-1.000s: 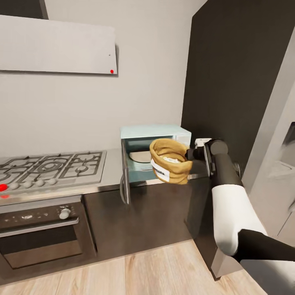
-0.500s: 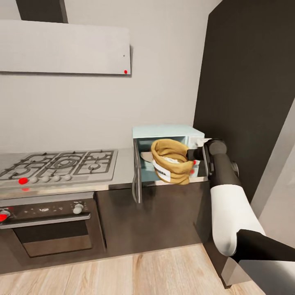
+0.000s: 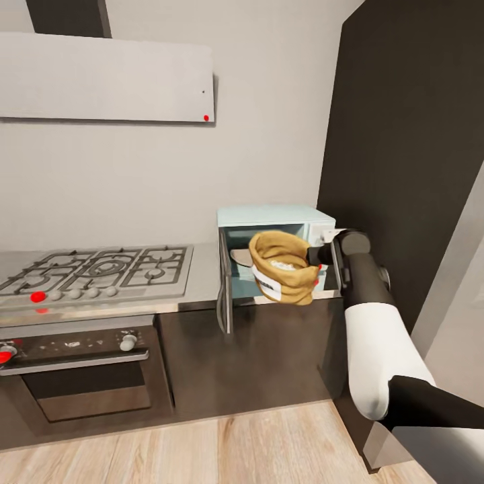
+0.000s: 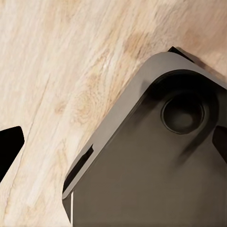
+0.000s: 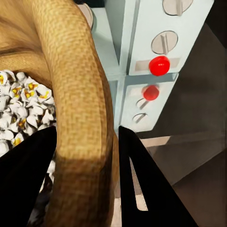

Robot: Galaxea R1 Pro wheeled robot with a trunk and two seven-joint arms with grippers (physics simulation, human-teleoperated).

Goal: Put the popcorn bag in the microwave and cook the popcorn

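Observation:
The tan popcorn bag (image 3: pixel 282 275) hangs in front of the open mouth of the mint-blue microwave (image 3: pixel 275 216), above the countertop (image 3: pixel 202 286) edge. My right gripper (image 3: pixel 314 258) is shut on the bag's rolled rim. In the right wrist view both dark fingers (image 5: pixel 142 184) clamp the popcorn bag's rim (image 5: pixel 82 118), white popped kernels (image 5: pixel 23 104) lie inside, and the microwave's white panel shows knobs and a red dot (image 5: pixel 160 65). The microwave door (image 3: pixel 225 289) stands swung open to the left. My left gripper (image 4: pixel 113 142) hangs open over the wooden floor.
A gas hob (image 3: pixel 94 269) sits left of the microwave, over a steel built-in oven (image 3: pixel 81 376). A tall dark cabinet (image 3: pixel 403 134) rises on the right. A grey hood (image 3: pixel 107 77) hangs on the wall. My dark base (image 4: pixel 151 179) is below the left wrist.
The camera turned early on, shifting the whole scene right. Since then the bag has dipped slightly at the microwave's mouth, still held by the right gripper.

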